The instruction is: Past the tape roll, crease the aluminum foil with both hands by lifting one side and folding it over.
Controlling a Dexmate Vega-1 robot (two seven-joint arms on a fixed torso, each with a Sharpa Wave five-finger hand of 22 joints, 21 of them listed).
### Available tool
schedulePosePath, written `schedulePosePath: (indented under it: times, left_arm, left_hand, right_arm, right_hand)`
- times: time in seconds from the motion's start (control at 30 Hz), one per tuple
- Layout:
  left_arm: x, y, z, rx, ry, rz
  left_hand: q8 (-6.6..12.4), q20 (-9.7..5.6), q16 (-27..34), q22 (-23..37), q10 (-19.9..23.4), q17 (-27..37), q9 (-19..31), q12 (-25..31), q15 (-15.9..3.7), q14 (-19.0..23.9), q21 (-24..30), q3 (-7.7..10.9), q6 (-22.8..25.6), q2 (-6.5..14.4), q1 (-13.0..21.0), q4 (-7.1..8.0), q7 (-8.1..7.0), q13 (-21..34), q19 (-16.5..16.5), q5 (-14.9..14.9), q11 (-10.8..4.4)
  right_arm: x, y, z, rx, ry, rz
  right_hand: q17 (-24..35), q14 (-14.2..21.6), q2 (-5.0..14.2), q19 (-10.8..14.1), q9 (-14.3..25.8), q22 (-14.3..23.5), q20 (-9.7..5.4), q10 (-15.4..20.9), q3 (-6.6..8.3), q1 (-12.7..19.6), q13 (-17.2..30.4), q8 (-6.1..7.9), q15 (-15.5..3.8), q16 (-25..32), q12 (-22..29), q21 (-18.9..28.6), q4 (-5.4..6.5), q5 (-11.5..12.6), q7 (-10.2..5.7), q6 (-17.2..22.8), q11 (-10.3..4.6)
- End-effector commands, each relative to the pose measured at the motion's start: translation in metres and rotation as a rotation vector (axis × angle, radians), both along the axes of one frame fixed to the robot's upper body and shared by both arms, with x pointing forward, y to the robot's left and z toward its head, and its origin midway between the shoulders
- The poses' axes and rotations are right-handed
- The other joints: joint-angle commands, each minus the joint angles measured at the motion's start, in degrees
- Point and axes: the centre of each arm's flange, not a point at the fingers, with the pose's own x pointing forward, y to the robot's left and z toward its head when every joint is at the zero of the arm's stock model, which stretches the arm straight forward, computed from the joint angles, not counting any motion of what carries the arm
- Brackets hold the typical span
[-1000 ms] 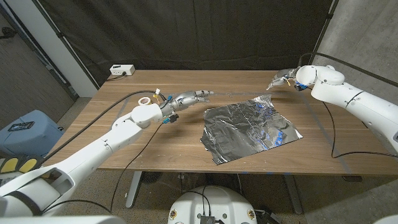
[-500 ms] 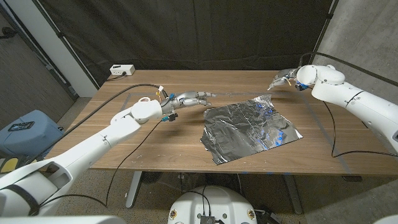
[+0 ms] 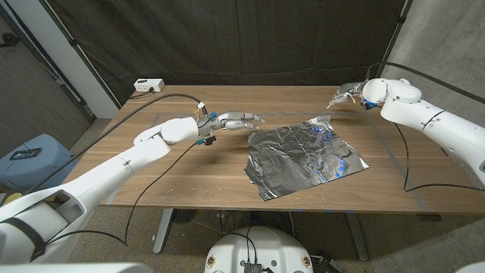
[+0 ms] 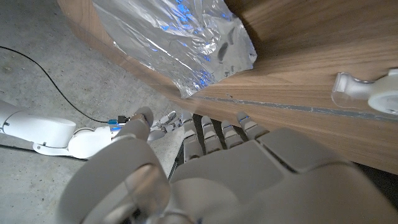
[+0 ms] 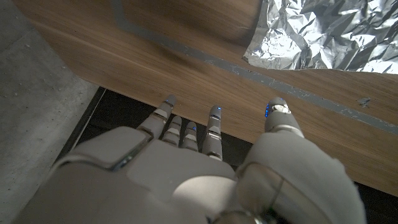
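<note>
Since a second ago, the left robot hand has reached farther across the worktop toward the foil; it hovers just beside the sheet's left corner, fingers straight and apart, grasping nothing. Crinkled foil lies flat mid-worktop. Beyond its far right corner the right robot hand hangs, fingers extended, grasping nothing.

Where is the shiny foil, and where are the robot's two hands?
aluminum foil (image 3: 303, 157), head view, middle of the crinkled sheet.
left hand (image 3: 236, 120), head view, middle of the hand.
right hand (image 3: 345, 94), head view, middle of the hand.
</note>
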Motion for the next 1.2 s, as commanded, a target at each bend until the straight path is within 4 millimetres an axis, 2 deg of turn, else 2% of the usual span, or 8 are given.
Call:
schedulePosePath:
  times: [0.03, 0.3, 0.4, 0.47, 1.0, 1.13, 1.2]
  left_arm:
    - [0.001, -0.002, -0.001, 0.122, -0.033, 0.031]
    - [0.004, -0.002, -0.002, 0.177, -0.038, 0.045]
    - [0.006, -0.002, -0.001, 0.209, -0.039, 0.053]
    - [0.006, -0.002, -0.002, 0.220, -0.037, 0.055]
    - [0.008, -0.010, -0.003, 0.283, -0.035, 0.059]
    - [0.007, -0.013, -0.005, 0.305, -0.036, 0.060]
    - [0.007, -0.014, -0.006, 0.319, -0.041, 0.064]
  left_hand:
    - [0.30, -0.24, 0.3, 0.3, 0.9, 0.4, 0.2, 0.2, 0.46, -0.6, -0.3, -0.89, 1.7, 0.4, -2.4, 1.12, -0.24, 0.3, -1.2, 0.0, 0.21]
    - [0.08, -1.74, 0.4, 0.4, 1.9, 0.5, 0.1, 0.4, 0.39, -0.7, -0.6, -2.08, 3.3, 0.6, -5.5, 2.85, -0.24, 0.2, -3.5, -0.2, 0.29]
    - [-0.43, -1.36, 0.4, 0.5, 1.9, 0.6, 0.2, 0.2, 0.98, -1.0, -0.4, -2.74, 3.0, 1.4, -8.1, 4.74, 0.38, 0.2, -4.4, -0.4, 1.16]
    - [-0.51, -1.63, 0.4, 0.6, 1.9, 0.6, 0.2, 0.1, 1.01, -1.2, -0.6, -3.07, 3.3, 1.6, -9.4, 5.68, 0.31, 0.2, -5.8, -0.5, 0.91]
    - [-0.87, -2.09, 0.3, 0.7, 2.8, 0.5, 0.2, 0.3, 1.20, -1.4, -0.6, -3.39, 3.1, 1.8, -11.3, 6.90, 0.19, 0.1, -7.4, -0.7, 0.85]
    - [-1.08, -2.23, 0.3, 0.7, 2.9, 0.5, 0.2, 0.2, 1.24, -1.6, -0.5, -3.50, 2.7, 2.1, -12.2, 7.60, 0.23, 0.1, -7.9, -0.7, 0.73]
    - [-1.37, -2.29, 0.3, 0.8, 2.6, 0.5, 0.2, 0.0, 1.19, -1.9, -0.4, -3.68, 1.9, 2.2, -13.2, 8.45, 0.15, 0.1, -8.3, -0.8, 0.81]
  right_arm:
    - [0.000, 0.000, -0.001, 0.003, -0.007, 0.002]
    - [0.006, 0.005, 0.004, -0.013, 0.004, 0.000]
    - [0.009, 0.006, 0.006, -0.021, 0.012, -0.001]
    - [0.011, 0.006, 0.007, -0.024, 0.014, -0.001]
    - [0.018, 0.007, 0.006, -0.030, 0.027, 0.002]
    - [0.017, 0.005, 0.005, -0.026, 0.027, 0.002]
    - [0.017, 0.004, 0.004, -0.020, 0.027, 0.001]
  right_hand:
    - [0.2, -0.7, -0.27, -0.1, 0.3, 0.2, -0.03, -0.7, -0.24, -0.1, 0.1, -0.14, 0.19, 0.1, 0.2, 0.2, -0.05, 0.5, -0.15, -0.3, 0.09]
    - [0.2, -1.2, -0.27, -0.6, 0.3, 0.2, 0.21, -1.3, -0.42, -0.3, 0.1, -0.06, 0.19, 0.1, 0.2, 0.0, 0.12, 0.6, -0.21, -0.1, 0.14]
    - [0.2, -1.5, -0.31, -0.7, 0.3, 0.2, 0.19, -1.5, -0.52, -0.4, 0.1, 0.11, 0.19, 0.0, 0.2, 0.0, 0.20, 0.6, -0.32, 0.3, 0.26]
    - [0.3, -1.6, -0.35, -0.9, 0.3, 0.2, 0.18, -1.6, -0.60, -0.5, 0.1, 0.15, 0.27, 0.0, 0.2, 0.0, 0.26, 0.6, -0.26, 0.4, 0.27]
    - [0.3, -2.6, -0.46, -1.6, 0.3, 0.2, 0.35, -2.9, -1.10, -1.0, 0.1, 0.19, 0.81, 0.0, 0.1, 0.0, 0.61, 0.7, -0.05, 0.8, 0.77]
    - [0.3, -2.7, -0.48, -1.7, 0.3, 0.2, 0.37, -3.1, -1.16, -1.1, 0.0, 0.20, 0.90, 0.1, 0.2, 0.0, 0.63, 0.7, 0.06, 0.9, 0.77]
    - [0.3, -2.7, -0.48, -1.7, 0.3, 0.2, 0.39, -3.1, -1.18, -1.1, 0.0, 0.21, 0.95, 0.1, 0.2, 0.0, 0.64, 0.7, 0.10, 1.0, 0.81]
